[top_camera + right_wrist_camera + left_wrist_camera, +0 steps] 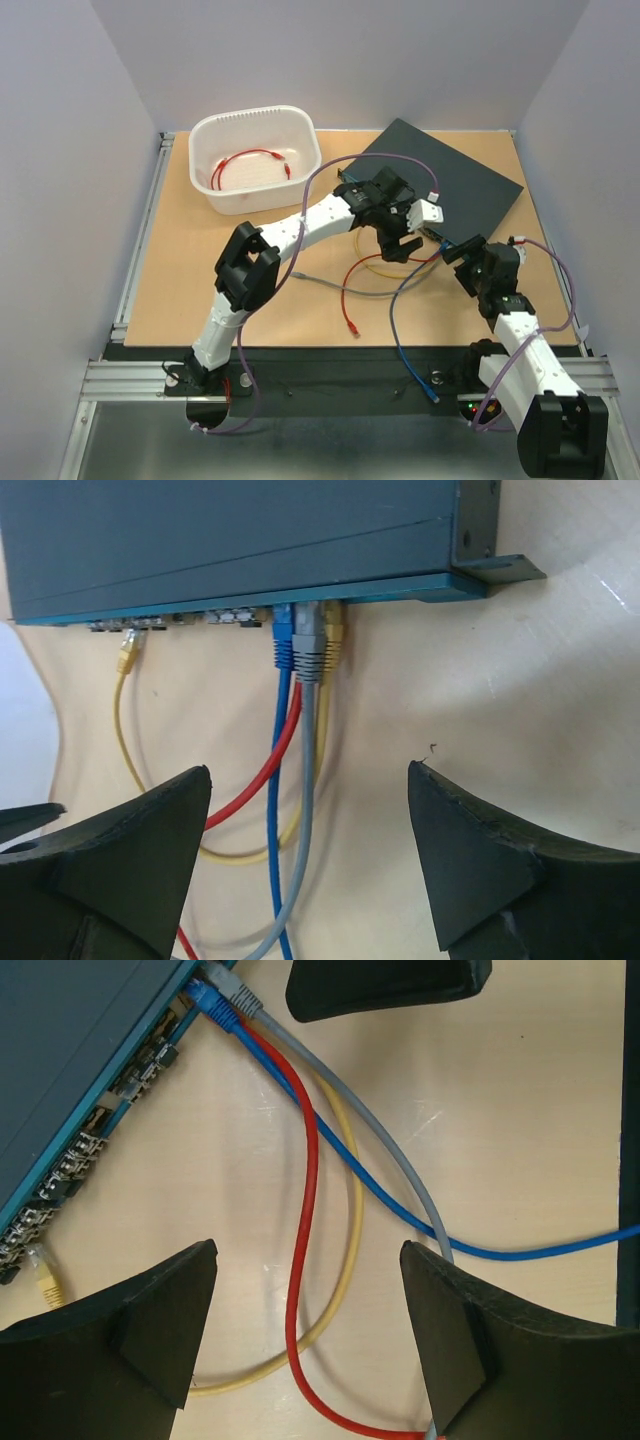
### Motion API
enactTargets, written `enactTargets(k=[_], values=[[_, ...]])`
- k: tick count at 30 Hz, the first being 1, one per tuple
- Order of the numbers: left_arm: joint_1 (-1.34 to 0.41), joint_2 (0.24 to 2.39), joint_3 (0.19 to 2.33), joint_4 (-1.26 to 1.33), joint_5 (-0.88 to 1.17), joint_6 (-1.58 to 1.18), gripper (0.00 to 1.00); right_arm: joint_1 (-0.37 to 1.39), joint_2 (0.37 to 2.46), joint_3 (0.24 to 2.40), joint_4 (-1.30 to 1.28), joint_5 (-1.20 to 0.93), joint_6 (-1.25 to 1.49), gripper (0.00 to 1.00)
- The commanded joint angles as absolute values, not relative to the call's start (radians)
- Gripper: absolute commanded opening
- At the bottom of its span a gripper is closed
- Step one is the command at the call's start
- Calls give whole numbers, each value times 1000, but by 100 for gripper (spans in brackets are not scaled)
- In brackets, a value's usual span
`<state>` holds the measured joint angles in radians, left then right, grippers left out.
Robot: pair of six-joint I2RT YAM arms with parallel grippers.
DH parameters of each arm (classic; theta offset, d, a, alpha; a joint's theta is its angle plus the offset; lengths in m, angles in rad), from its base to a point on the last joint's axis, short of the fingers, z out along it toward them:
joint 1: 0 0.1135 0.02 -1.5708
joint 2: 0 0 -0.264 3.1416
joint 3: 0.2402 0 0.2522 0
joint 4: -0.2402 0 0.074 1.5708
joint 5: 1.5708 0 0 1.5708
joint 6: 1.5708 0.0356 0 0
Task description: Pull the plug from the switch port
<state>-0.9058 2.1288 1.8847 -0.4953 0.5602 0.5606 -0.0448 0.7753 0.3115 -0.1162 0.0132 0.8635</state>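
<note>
The dark blue-grey switch lies at the back right, its socket edge facing the arms. In the right wrist view the switch holds a blue plug, a grey plug and a yellow plug side by side, and another yellow plug further left. My right gripper is open just in front of them, with the cables between its fingers. My left gripper is open over the red cable and yellow cable, beside the switch.
A white tub with a red cable stands at the back left. Red, grey, blue and yellow cables trail over the table toward the front edge, the blue cable's free end past it. The two grippers are close together.
</note>
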Motion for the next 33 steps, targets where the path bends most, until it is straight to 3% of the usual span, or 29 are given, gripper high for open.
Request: enactTargets(k=[1,8,11,15,25,33], values=[[-871,2101,1920,-520,566,587,85,-46,810,340,-58,41,853,83],[-812,2235,2209,-490,473,543,88,-46,831,419,-54,-11,853,82],[-811,2237,2160,-268,323,490,89,-48,870,423,-40,-44,851,82],[-810,2298,2180,-181,230,450,90,-49,888,417,-8,-78,841,82],[-811,2397,2275,-91,192,454,90,-48,805,350,41,21,830,81],[-802,2447,2293,-32,198,442,90,-49,883,337,87,8,864,71]])
